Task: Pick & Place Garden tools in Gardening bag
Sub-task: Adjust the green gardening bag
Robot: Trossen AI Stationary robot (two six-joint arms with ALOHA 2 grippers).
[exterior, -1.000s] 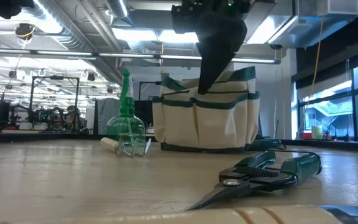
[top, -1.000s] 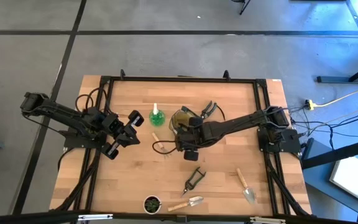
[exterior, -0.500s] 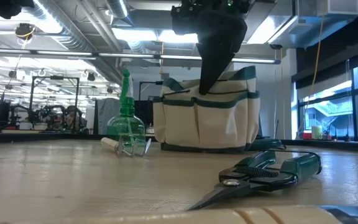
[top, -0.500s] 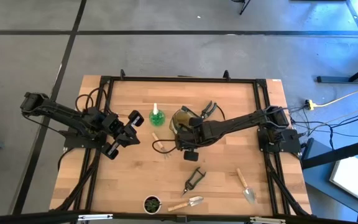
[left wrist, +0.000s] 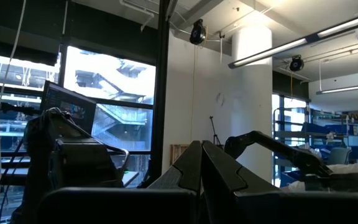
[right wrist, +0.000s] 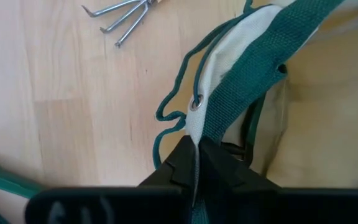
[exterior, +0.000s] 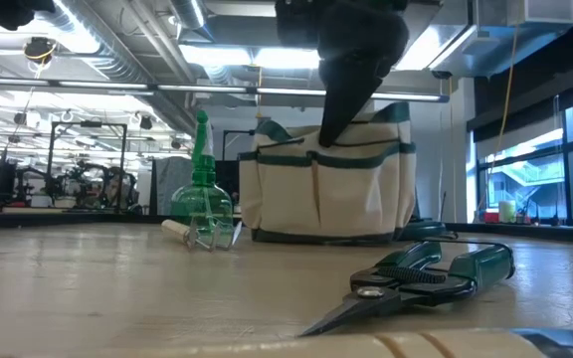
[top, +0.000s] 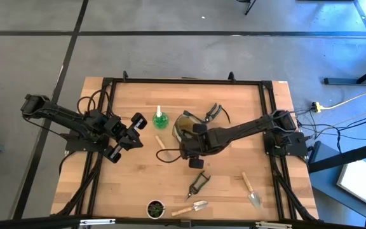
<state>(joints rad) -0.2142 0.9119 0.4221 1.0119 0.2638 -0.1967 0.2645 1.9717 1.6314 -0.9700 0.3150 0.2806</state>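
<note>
The gardening bag (top: 184, 127) sits near the middle of the table (top: 126, 184), and the right gripper (right wrist: 194, 167) has its fingers pinched tight on the bag's green strap at the rim. The bag is soft cloth, so I think it will sag and slide when pulled, and the strap looks like the best place to hold it. The fork (top: 164, 152) lies just beside the bag and looks hard and light, best picked up by its wooden handle, while the left gripper (top: 127, 133) waits off to the side with its fingers closed on nothing.
</note>
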